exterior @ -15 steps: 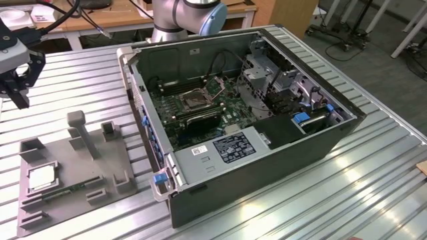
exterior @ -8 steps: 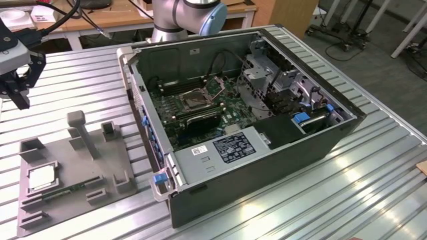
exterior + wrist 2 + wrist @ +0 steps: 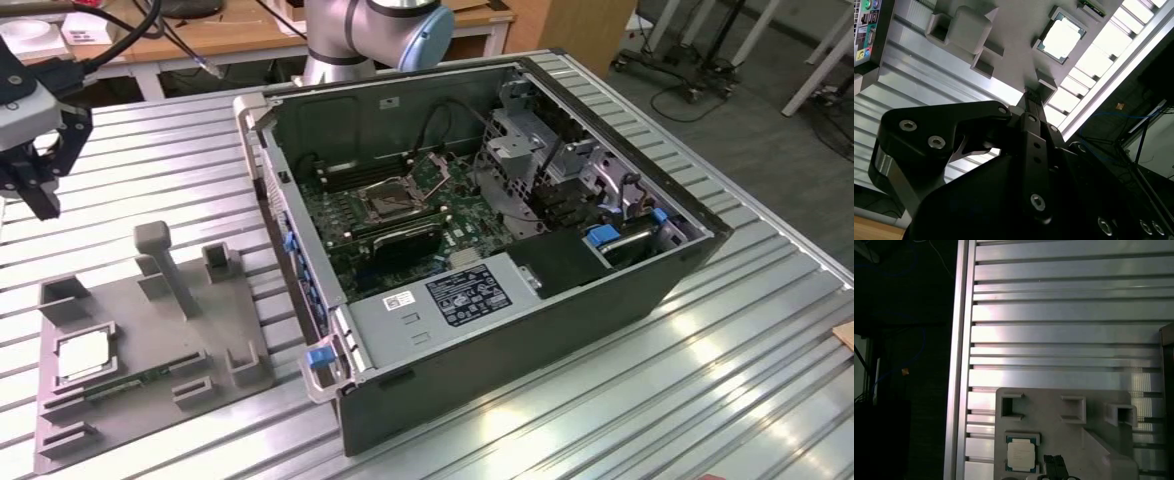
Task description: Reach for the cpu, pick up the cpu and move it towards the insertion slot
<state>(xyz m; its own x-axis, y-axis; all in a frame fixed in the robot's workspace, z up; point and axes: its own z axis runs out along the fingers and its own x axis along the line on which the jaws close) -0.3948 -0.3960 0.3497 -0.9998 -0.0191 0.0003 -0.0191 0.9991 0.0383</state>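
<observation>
The cpu (image 3: 83,357), a small shiny square chip, lies flat in a pocket of the grey tray (image 3: 234,345) at the exterior view's left. Both wrist views look down on the cpu (image 3: 1061,35) (image 3: 1021,454) resting in the tray (image 3: 1014,20) (image 3: 1074,440). My gripper (image 3: 40,205) hangs above the table, beyond the tray and well above the chip, its fingers shut and holding nothing. Its dark tips (image 3: 1030,91) (image 3: 1054,464) point down. The insertion slot (image 3: 395,200), a silver-framed socket with a dark centre, sits on the motherboard inside the open computer case.
The open computer case (image 3: 534,330) lies on the ribbed metal table (image 3: 160,150), its grey wall between tray and socket. The tray carries upright grey posts (image 3: 158,255) and a green circuit strip (image 3: 127,385). The arm's base (image 3: 354,40) stands behind the case. The table edge (image 3: 961,365) runs close to the tray.
</observation>
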